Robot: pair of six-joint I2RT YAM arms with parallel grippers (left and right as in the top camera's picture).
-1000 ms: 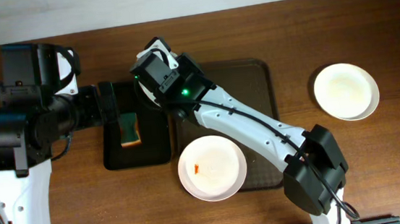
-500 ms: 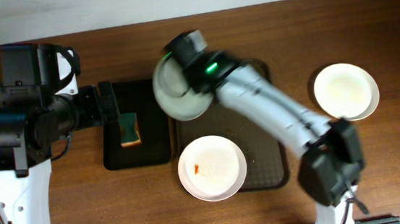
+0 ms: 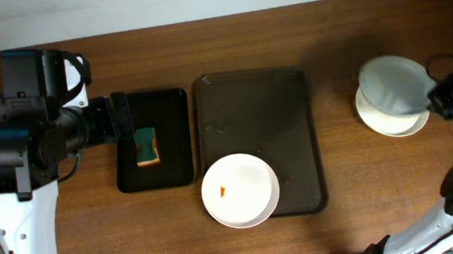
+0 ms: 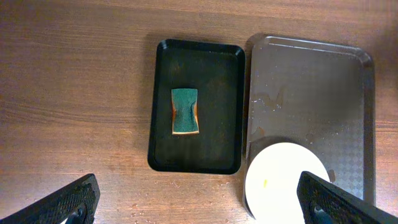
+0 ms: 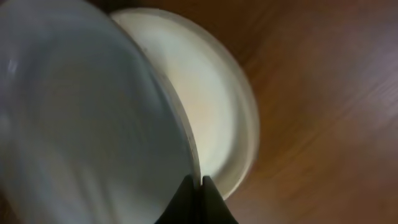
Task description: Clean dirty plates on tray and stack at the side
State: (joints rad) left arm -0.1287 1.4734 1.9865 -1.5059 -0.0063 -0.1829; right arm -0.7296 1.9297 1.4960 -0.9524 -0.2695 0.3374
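Right of the tray (image 3: 293, 137), our right end effector (image 3: 446, 95) pinches a tilted plate (image 3: 391, 84) by its rim above a second plate (image 3: 386, 123); if we release it crooked, it could slide off. Our left end effector (image 4: 199, 208) hangs spread.

Brown wooden table (image 3: 96, 237), grain running left to right, below a pale strip along the top of the frame. Carries, left of centre, a small black tray (image 3: 168, 116); just beside that, at centre, a large dark brown tray (image 3: 258, 116); near the right edge, well apart from both, a white plate (image 3: 387, 126).
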